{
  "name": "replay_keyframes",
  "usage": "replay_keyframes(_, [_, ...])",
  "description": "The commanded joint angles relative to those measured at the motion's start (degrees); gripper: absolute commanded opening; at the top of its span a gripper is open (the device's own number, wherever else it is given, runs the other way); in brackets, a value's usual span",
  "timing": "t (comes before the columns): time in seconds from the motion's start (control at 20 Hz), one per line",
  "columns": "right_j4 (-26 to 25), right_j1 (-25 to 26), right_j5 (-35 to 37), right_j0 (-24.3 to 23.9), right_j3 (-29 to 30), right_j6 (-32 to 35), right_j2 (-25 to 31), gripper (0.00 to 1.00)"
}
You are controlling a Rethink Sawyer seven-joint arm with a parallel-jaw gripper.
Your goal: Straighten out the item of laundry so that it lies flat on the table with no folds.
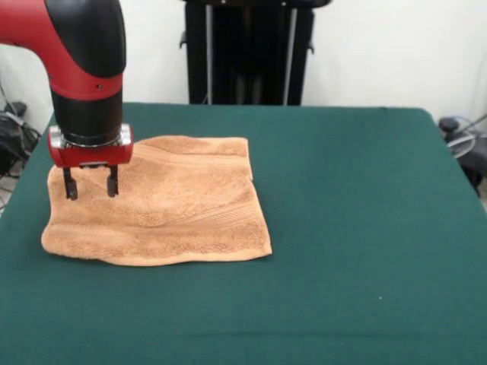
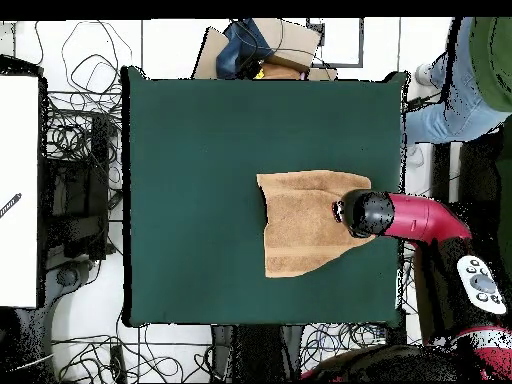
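Note:
The light orange-tan towel (image 1: pixel 163 205) lies on the dark green table (image 1: pixel 358 228) at its left side in the front view, spread out with soft ripples and a woven band near its front edge. In the overhead view the towel (image 2: pixel 300 225) lies right of the table's (image 2: pixel 200 200) middle, and its lower right corner looks cut off at a slant. My gripper (image 1: pixel 91 186) hangs over the towel's far left part, its two fingers (image 1: pixel 70 188) apart and empty, tips at or just above the cloth. In the overhead view the gripper's dark head shows over the towel's right part.
A black stand (image 1: pixel 247 53) rises behind the table's far edge. Cables and gear (image 1: pixel 11 137) lie off the table's left side. A person (image 2: pixel 460 90) stands at the overhead view's upper right. A white surface (image 2: pixel 20 190) lies to the left.

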Motion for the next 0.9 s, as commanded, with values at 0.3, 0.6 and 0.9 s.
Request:
replay_keyframes(0.3, [11.4, 0.2, 0.1, 2.5, 0.4, 19.1, -5.8, 1.0])
replay_keyframes(0.6, [13.9, 1.0, 1.1, 4.9, -1.5, 17.9, -7.1, 1.0])
replay_keyframes(0.9, [17.4, 1.8, 1.9, 7.0, -2.8, 18.3, -8.3, 1.0])
